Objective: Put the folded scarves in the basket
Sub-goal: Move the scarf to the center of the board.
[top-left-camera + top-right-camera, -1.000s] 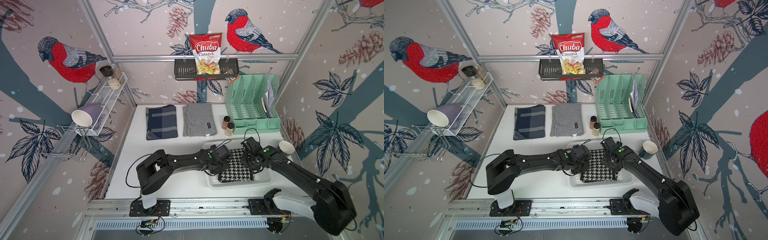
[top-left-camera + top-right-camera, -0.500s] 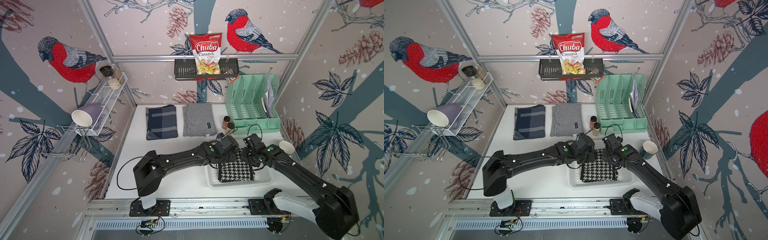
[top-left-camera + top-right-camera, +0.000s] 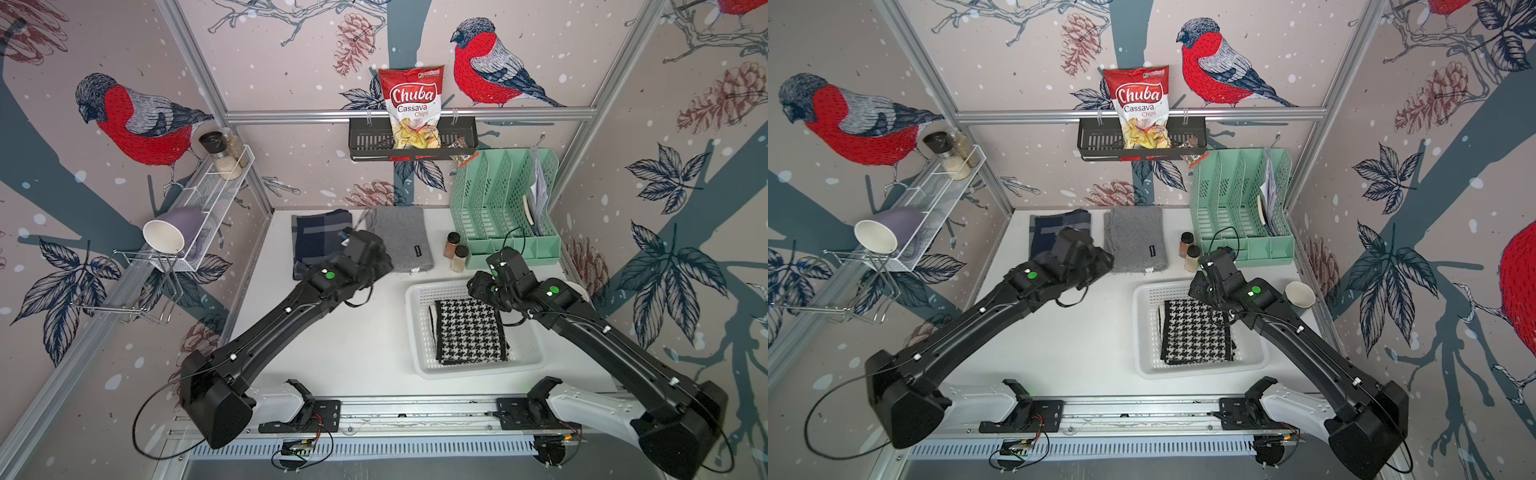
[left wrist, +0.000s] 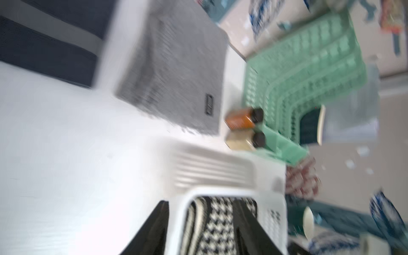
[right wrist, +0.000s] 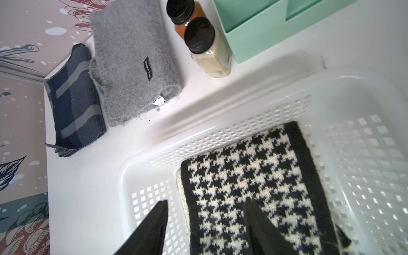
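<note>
Handling of scarf [image 3: 469, 330]: soft, light, floppy knit; likely to sag or unfold if pinched by single layer. Best taken at folded edge, through all layers. Look: black-and-white houndstooth, black border, folded into rectangle. Lying flat inside basket [image 3: 420, 332], toward right front of surface [image 3: 353, 332]. Both spread, empty: right tool [image 5: 205, 201] above scarf, left tool [image 4: 199, 205] clear of basket.
</note>
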Motion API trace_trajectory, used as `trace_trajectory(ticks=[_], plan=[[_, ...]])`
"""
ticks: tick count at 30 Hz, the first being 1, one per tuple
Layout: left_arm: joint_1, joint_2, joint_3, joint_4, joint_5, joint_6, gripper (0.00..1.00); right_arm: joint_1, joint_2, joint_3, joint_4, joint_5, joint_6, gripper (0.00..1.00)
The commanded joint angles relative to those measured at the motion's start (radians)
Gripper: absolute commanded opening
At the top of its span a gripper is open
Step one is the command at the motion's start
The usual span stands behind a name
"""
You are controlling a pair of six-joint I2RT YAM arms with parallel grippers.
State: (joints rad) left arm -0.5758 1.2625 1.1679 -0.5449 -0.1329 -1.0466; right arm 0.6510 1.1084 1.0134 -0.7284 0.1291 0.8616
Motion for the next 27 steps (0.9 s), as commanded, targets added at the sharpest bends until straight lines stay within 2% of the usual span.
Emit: trace_trajectory(ticks=[1,3,6,10,12,16,18,23,25,27], plan=[[0.26,-0.052,-0.082,-0.021,0.097,0.14,0.56,0.023,0.033,0.018,0.061,-0.007,-0.021,0.6],[0.392,-0.028,-0.101,-0.006,0.108,0.185,0.61,0.035,0.05,0.024,0.075,-0.011,-0.018,0.6],[0.485,0.073,-0.076,0.007,0.038,0.227,0.61,0.044,0.069,0.031,0.087,-0.018,-0.019,0.6],[0.551,0.206,-0.027,0.077,-0.07,0.247,0.46,0.045,0.076,0.033,0.09,-0.022,-0.028,0.6],[0.581,0.283,0.017,0.106,-0.107,0.264,0.42,0.044,0.071,0.025,0.089,-0.02,-0.029,0.6],[0.654,0.441,0.118,0.134,-0.057,0.283,0.44,0.042,0.062,0.004,0.087,-0.024,-0.026,0.6],[0.683,0.529,0.19,0.127,0.013,0.304,0.45,0.038,0.06,-0.007,0.092,-0.028,-0.026,0.6],[0.694,0.719,0.321,0.082,0.037,0.359,0.44,0.032,0.072,-0.018,0.102,-0.045,-0.026,0.6],[0.701,0.747,0.315,0.061,0.059,0.355,0.43,0.031,0.077,-0.018,0.103,-0.051,-0.023,0.6],[0.705,0.708,0.238,0.108,0.066,0.344,0.44,0.032,0.078,-0.023,0.109,-0.052,-0.02,0.6]])
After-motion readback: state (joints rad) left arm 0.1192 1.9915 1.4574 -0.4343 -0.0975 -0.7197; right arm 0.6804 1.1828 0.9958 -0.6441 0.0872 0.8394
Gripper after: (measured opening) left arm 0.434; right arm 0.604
